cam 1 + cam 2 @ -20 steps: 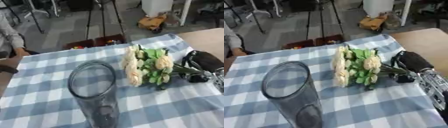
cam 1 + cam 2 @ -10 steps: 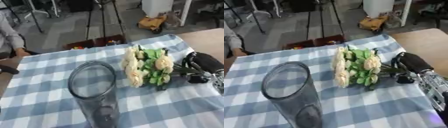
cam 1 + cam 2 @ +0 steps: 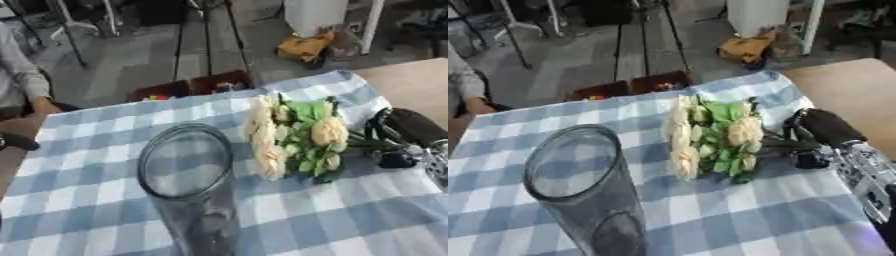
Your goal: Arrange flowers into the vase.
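The fingers (image 3: 802, 134) of the right hand (image 3: 826, 131) are curled around the green stems at the right end of the bunch of flowers (image 3: 710, 140), so the hand has hold of the bunch near its base. The left hand shows only as dark fingertips at the left edge of the left eye view. Behind the right hand, the silver-jointed forearm (image 3: 868, 175) runs off toward the near right corner.

From here the main risk, as I judge it, is the lift and turn. The bunch lies flat on the checked tablecloth (image 3: 737, 215) with its heads pointing left, toward the vase (image 3: 588, 195). To go in, the stems must swing down and lead, and a hand holding only the stem ends could let the heavy heads droop or let single stems slip out. The vase is tall and narrow, standing upright at the near left, apart from the flowers. A sideways knock on its rim from the blooms or the arm could tip it. The leafy spread also looks about as wide as the mouth, so leaves may catch on the rim.

The flowers are cream and pale yellow roses with bright green leaves, packed close together. The vase is clear, greyish glass and looks empty.
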`<state>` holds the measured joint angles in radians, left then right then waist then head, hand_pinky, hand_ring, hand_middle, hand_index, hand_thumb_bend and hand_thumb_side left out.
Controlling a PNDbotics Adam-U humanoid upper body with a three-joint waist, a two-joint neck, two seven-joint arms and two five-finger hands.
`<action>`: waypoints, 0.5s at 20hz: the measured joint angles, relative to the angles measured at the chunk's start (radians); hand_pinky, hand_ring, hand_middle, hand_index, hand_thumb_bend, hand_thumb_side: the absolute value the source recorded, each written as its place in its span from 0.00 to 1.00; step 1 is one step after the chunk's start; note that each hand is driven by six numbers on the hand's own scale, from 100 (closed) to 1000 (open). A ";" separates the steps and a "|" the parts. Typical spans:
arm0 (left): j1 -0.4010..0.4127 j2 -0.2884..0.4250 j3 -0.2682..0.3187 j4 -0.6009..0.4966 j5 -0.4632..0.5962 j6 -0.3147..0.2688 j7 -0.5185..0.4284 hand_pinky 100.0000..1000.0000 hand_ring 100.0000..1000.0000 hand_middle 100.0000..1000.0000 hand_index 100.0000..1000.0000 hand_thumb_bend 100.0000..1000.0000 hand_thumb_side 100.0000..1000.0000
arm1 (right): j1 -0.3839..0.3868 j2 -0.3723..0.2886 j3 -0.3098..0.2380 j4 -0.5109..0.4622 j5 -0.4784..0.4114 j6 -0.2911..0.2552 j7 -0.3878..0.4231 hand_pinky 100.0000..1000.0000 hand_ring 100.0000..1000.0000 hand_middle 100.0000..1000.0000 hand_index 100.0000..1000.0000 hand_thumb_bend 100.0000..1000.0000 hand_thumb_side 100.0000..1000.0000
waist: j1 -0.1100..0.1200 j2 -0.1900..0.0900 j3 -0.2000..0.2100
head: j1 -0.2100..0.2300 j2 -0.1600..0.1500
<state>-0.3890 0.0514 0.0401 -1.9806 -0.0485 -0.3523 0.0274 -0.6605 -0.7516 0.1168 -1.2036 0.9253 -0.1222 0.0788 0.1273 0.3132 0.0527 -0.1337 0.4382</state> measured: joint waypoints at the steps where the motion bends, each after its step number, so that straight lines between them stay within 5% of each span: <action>1: 0.000 0.000 0.000 0.000 0.000 0.000 0.000 0.43 0.70 0.75 0.85 0.00 1.00 | 0.000 0.000 0.000 0.001 -0.003 0.000 0.001 0.68 0.73 0.19 0.39 0.04 0.00 | 0.000 0.001 0.000 | 0.000 0.000; 10: 0.000 0.000 0.000 0.000 0.000 0.004 -0.006 0.43 0.70 0.75 0.85 0.00 1.00 | -0.009 0.002 -0.006 0.024 -0.047 0.006 -0.002 0.67 0.73 0.15 0.36 0.00 0.00 | 0.001 0.001 0.001 | 0.000 -0.001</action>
<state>-0.3885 0.0514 0.0398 -1.9806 -0.0489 -0.3483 0.0216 -0.6699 -0.7496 0.1111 -1.1799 0.8780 -0.1162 0.0767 0.1283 0.3140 0.0536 -0.1332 0.4373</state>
